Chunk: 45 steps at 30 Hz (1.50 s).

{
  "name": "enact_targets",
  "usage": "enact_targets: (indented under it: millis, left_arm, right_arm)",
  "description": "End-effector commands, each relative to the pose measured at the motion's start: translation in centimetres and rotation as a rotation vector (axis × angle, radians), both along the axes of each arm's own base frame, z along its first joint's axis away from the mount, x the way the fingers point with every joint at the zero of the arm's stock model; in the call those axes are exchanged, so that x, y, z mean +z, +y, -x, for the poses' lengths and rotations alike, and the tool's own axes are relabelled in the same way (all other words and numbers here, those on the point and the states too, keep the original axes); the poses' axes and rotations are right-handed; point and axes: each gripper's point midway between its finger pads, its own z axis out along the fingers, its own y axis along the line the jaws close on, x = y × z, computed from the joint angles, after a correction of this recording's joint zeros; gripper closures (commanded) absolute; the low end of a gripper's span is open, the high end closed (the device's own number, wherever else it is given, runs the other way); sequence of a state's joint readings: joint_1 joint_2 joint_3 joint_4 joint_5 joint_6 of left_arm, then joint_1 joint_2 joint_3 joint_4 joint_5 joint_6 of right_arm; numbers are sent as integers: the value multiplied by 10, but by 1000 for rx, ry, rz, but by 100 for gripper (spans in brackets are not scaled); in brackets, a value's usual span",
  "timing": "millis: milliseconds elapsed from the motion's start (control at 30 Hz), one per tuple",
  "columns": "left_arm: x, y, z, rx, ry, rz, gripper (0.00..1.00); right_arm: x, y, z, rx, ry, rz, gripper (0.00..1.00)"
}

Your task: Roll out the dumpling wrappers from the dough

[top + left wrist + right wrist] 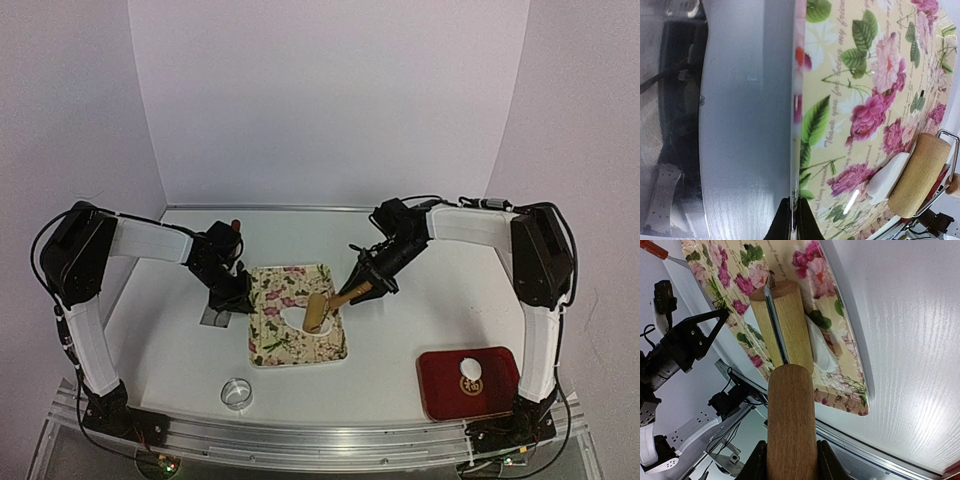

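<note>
Script (pixel 840 138) on tray (pixel 845 95) reads "Thank you for"; left hand (pixel 794 220) pinches its rim; right hand (pixel 790 462) clamps roller (pixel 792 325).

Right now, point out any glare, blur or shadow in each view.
Top external: even light, sharp, soft shadow beneath the left gripper. Left wrist: near rim of the floral tray blurred, glare spot beside the dough. Right wrist: sheen on the table, rolling pin sharp.
</note>
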State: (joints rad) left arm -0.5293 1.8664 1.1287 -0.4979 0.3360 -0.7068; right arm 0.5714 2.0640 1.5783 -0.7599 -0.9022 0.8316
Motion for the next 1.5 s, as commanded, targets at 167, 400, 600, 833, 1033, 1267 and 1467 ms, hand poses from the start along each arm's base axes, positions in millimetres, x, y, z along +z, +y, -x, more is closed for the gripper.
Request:
enact_targets:
  millis: [167,400,600,833,1033,1267,1467]
  left_arm:
    - [41,4,-32,30,-150,-27,80]
    - [69,11,-45,63,-238,-51,48]
    - [112,18,-50,86,-345,-43,20]
    - [148,34,-35,93,-405,-53,15]
    - [154,52,-15,161,-388,-62,15]
    - [143,55,9,218,-348,22,12]
    - [122,50,22,167,-268,20,12]
  right_arm:
    - [54,-35,-35,-24,-318,198,100]
    - [120,-51,-45,-31,-557,182,100]
    - [143,-85,-46,-51,-665,216,100]
    - [121,-155,-53,-181,-581,228,100]
    - [104,-204,-69,-329,-538,153,100]
    - [86,-231,-84,-412,-547,79,100]
    - [56,-235,-81,-382,-521,120,100]
